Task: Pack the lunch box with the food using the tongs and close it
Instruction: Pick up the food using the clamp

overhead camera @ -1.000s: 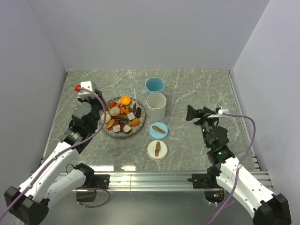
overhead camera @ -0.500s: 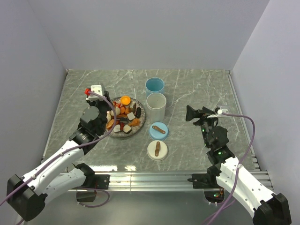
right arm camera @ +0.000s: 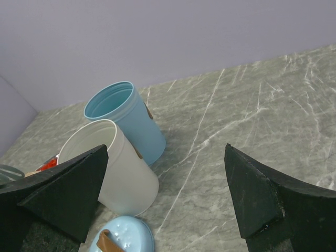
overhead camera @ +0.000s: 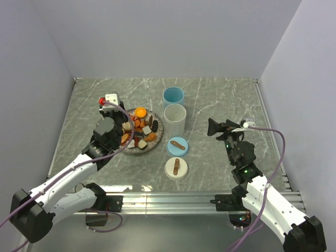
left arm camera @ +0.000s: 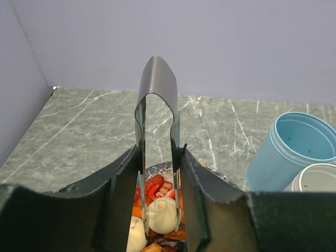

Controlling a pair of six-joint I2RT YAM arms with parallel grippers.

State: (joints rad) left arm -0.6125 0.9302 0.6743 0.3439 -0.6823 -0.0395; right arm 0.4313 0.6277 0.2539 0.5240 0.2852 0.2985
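The left arm stretches forward from the near edge of the bench [overhead camera: 220, 94], elbow low, wrist level above the left rim of the plate [overhead camera: 145, 151]. Its pincer [left arm camera: 158, 152] is clenched on the tongs [left arm camera: 157, 79], pads pressed to the two flat arms. The joined end sticks up past the fingers and the tips point down among the food [left arm camera: 161, 212], around a white piece. The food is heaped on the plate, left of the bench's middle.

The right arm is folded upright over the right half. Its pincer [right arm camera: 167, 157] is spread wide and grasps nothing, aimed level toward the far wall.

The blue cup [overhead camera: 173, 96] stands nearer the far edge, just behind the white cup [overhead camera: 175, 119]. The blue lid [overhead camera: 178, 145] and white lid [overhead camera: 176, 168] lie toward the near edge. Bare bench runs along the far edge and into the far-right corner.
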